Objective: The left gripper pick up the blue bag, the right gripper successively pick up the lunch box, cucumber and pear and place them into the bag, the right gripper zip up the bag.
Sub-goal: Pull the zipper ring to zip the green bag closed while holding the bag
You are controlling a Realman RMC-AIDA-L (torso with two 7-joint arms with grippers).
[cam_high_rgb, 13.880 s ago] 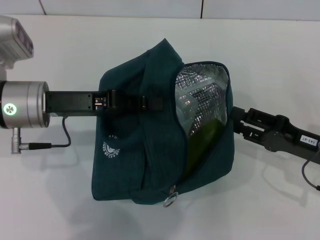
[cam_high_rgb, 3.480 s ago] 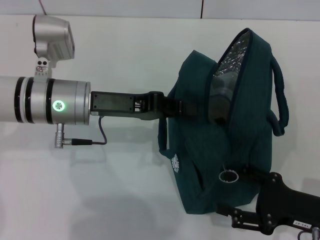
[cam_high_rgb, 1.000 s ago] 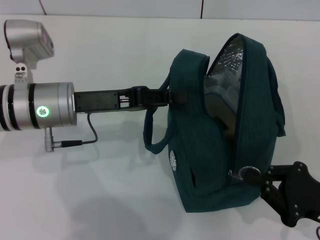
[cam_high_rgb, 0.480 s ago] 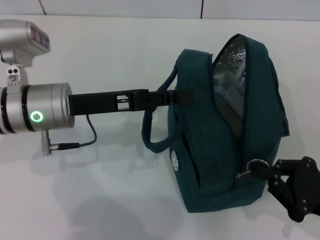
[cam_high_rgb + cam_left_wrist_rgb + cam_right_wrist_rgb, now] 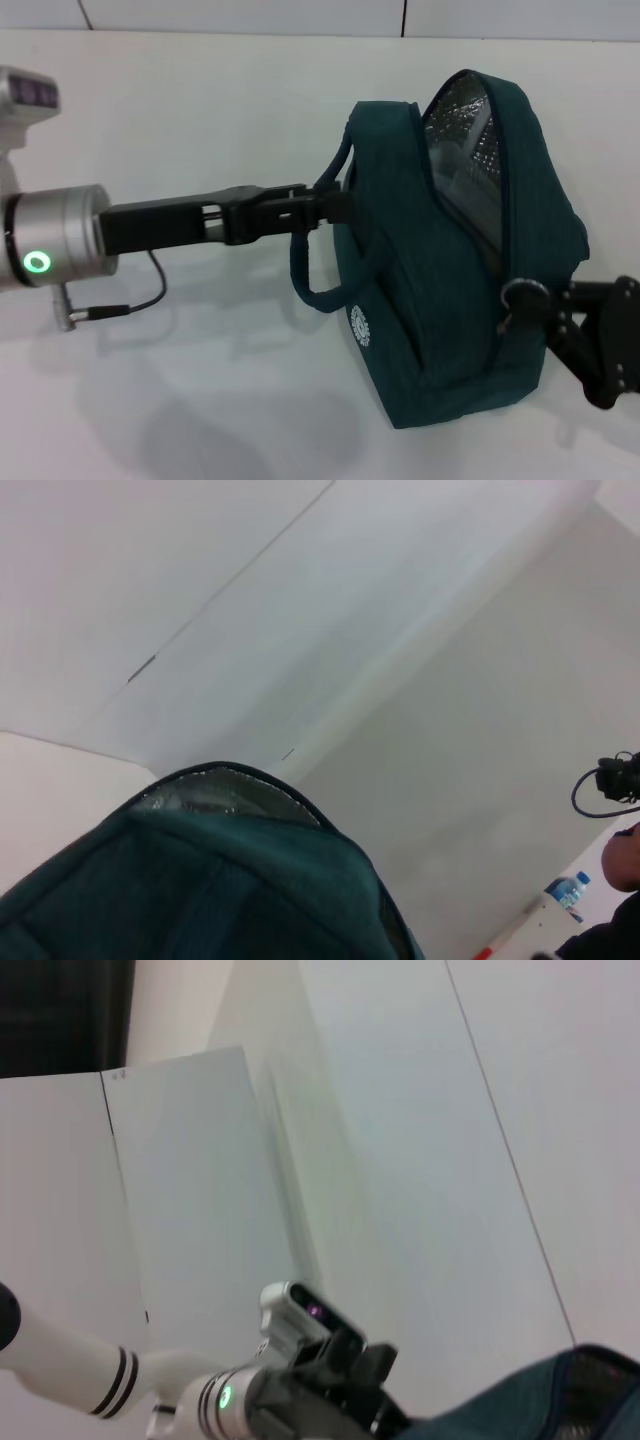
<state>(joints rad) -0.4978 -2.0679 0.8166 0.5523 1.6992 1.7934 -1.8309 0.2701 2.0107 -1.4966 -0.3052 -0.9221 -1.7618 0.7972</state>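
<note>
White tabletop (image 5: 200, 110) runs to a pale wall at 12 o'clock. Blue bag (image 5: 420, 300) stands upright right of centre, approx. 3 o'clock, zip part open w/ silver foil lining (image 5: 465, 150) showing at top. Left tool (image 5: 325, 205) reaches in from 9 o'clock, opening at bag's near top edge by the loop handle (image 5: 315, 290). Right tool (image 5: 535, 305) sits at 4 o'clock against bag's side, pinching the zip's ring pull (image 5: 525, 295). Bag contents not visible.
</note>
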